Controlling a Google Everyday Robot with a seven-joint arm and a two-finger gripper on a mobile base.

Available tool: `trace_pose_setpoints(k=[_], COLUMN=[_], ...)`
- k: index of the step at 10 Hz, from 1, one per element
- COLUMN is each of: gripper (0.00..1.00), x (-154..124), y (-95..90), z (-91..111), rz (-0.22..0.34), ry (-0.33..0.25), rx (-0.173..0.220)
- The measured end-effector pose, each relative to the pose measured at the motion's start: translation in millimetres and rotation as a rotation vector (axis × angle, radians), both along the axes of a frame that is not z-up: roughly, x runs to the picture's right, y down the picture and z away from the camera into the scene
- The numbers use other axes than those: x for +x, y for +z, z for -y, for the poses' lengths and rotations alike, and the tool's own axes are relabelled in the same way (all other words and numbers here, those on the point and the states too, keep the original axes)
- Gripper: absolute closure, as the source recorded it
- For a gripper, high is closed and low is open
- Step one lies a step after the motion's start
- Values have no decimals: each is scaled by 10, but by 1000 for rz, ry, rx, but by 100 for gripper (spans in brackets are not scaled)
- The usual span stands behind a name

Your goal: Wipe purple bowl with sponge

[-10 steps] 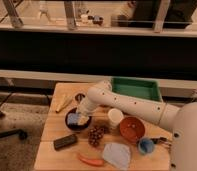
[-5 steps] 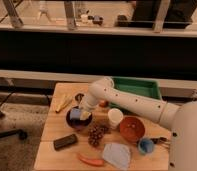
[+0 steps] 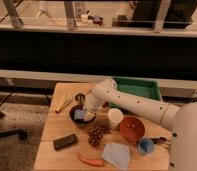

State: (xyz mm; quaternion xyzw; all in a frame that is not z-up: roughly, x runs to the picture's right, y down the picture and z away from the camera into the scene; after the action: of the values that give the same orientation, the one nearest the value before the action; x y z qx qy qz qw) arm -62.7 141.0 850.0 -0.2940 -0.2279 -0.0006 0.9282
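Note:
The purple bowl (image 3: 76,120) sits on the wooden table left of centre, very dark and shallow. The sponge (image 3: 80,115), light blue with a pale yellow side, is inside the bowl. My gripper (image 3: 87,111) reaches down from the white arm into the bowl's right side and is shut on the sponge, pressing it against the bowl's inside. The fingertips are mostly hidden by the wrist and the sponge.
Around the bowl are a white cup (image 3: 115,117), a red-orange bowl (image 3: 131,129), a light-blue cup (image 3: 145,146), a pale cloth (image 3: 116,154), a dark block (image 3: 65,141), a brown cluster (image 3: 96,134), a red vegetable (image 3: 90,161) and a green tray (image 3: 137,89).
The gripper and the sponge have shifted a little to the right inside the bowl. The bowl has slid a little too; the other things on the table have not moved.

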Motion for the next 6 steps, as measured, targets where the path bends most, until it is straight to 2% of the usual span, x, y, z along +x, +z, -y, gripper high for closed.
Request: trace_pose_setpoints(k=[3,6], gripper=[98,98], x=[66,-28], y=[-63,-219], z=[-145,-333], rz=[14,53], ry=[-15,-52], rx=[-15,-30])
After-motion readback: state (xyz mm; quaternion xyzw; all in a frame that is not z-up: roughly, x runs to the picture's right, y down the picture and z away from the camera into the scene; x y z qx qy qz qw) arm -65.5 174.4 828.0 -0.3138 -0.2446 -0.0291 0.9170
